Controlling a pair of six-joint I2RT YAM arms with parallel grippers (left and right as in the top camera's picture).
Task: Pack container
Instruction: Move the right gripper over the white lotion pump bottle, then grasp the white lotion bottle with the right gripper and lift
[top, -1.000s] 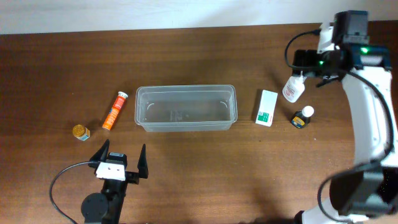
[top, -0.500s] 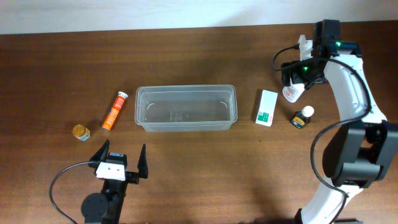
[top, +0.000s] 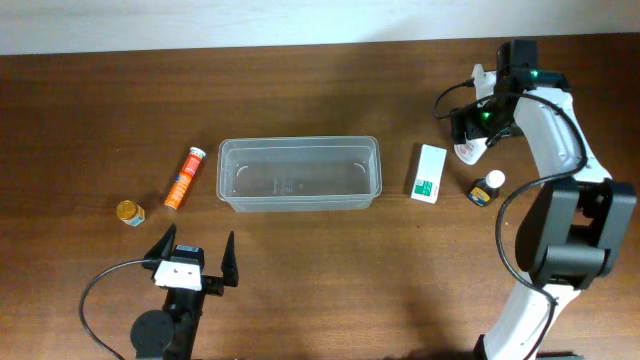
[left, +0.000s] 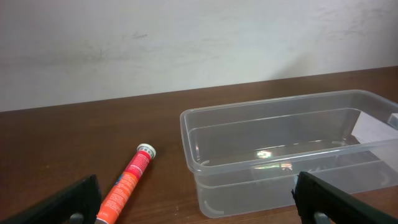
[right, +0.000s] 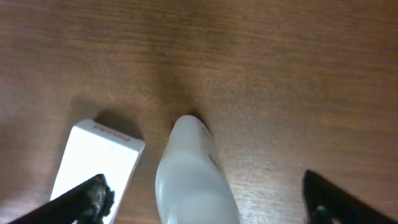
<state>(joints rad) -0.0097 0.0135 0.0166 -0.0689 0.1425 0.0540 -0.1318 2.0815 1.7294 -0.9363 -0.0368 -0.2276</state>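
Note:
The clear plastic container (top: 298, 172) stands empty at the table's middle; it also shows in the left wrist view (left: 280, 149). My right gripper (top: 472, 128) is open, directly over a white bottle (top: 467, 150) standing on the table; in the right wrist view the bottle (right: 196, 174) lies between the spread fingers. A white-and-green carton (top: 430, 173) lies left of it, seen also in the right wrist view (right: 93, 165). My left gripper (top: 192, 262) is open and empty near the front edge, facing the container.
An orange tube (top: 184, 177) lies left of the container, also in the left wrist view (left: 127, 180). A small yellow-lidded jar (top: 129, 212) sits further left. A small dark bottle with a white cap (top: 486, 188) stands right of the carton.
My right arm has swung left and down, bringing the open gripper over the white bottle. The left arm and the objects have not moved.

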